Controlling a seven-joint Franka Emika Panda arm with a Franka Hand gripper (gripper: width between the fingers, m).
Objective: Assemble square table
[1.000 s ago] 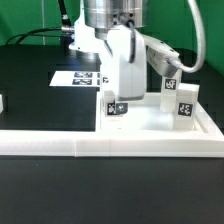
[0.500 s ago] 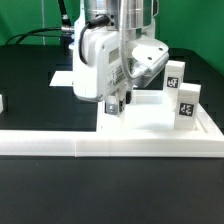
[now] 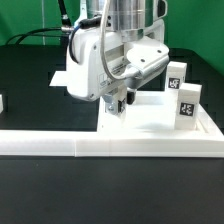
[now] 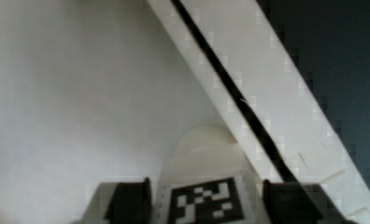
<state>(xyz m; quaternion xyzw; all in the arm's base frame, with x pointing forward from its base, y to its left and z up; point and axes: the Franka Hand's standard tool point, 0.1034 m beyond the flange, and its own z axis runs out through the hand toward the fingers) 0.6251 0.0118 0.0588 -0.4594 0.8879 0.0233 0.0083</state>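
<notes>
Gripper [image 3: 117,100] low over the square table [image 3: 150,118] — seemingly clamped on a tagged leg [image 4: 207,186].

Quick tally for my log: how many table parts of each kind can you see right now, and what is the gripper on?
Square tabletop slab: 1
Tagged legs standing free on the slab at the exterior view's right: 2
Tagged leg between the fingers of the gripper, at the slab's corner: 1
Total: 4 parts in view
</notes>
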